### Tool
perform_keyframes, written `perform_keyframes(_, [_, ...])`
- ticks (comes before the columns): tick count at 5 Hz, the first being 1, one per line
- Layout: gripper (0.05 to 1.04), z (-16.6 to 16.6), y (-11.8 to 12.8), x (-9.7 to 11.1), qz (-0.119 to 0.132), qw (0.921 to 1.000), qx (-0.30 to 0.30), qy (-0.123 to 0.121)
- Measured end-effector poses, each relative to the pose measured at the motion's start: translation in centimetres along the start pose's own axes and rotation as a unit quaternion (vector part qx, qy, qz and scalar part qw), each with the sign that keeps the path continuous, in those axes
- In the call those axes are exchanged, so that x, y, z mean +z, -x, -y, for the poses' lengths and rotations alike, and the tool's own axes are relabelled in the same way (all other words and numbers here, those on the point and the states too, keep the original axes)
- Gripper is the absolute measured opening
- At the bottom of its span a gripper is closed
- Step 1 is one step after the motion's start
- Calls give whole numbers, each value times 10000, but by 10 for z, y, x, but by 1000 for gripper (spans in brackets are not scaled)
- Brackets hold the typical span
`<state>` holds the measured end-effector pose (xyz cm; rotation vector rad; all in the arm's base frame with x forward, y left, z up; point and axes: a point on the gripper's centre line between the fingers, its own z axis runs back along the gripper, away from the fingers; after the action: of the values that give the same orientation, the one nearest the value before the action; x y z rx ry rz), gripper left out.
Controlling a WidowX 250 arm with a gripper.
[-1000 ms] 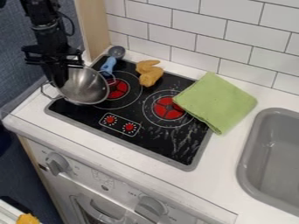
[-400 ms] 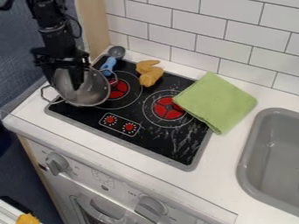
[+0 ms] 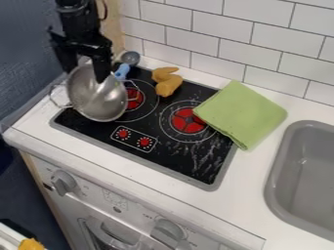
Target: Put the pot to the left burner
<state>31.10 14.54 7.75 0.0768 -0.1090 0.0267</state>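
Note:
At the upper left, the black gripper (image 3: 85,73) stands open over the pot, its fingers spread apart. One finger reaches down inside the pot, while the other is by the rim at the back left. The steel pot (image 3: 98,97) is tilted, its opening towards the camera, and sits over the left edge of the stove. It partly overlaps the left burner (image 3: 134,98), whose red centre shows just right of the rim. One looped handle points left over the counter; the other extends right over the burner.
A blue-handled spoon (image 3: 122,71) lies behind the pot, with a tan toy piece (image 3: 168,82) to its right. The right burner (image 3: 188,121) is partly bordered by a green cloth (image 3: 241,114). The grey sink (image 3: 303,176) is at the right; tiled wall rises behind.
The gripper has moved right, and its fingers show farther apart. The pot has shifted slightly right and tipped more towards the camera.

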Motion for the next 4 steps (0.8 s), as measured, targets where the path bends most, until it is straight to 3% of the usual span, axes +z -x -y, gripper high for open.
perform_keyframes(1, [1001,7,-3,0,-20,9994,-343,-21])
perform_keyframes(2, [1002,9,-6,4,-55,9995,-293,-77])
perform_keyframes(4, [1001,9,-5,-6,-471,9983,-143,-313])
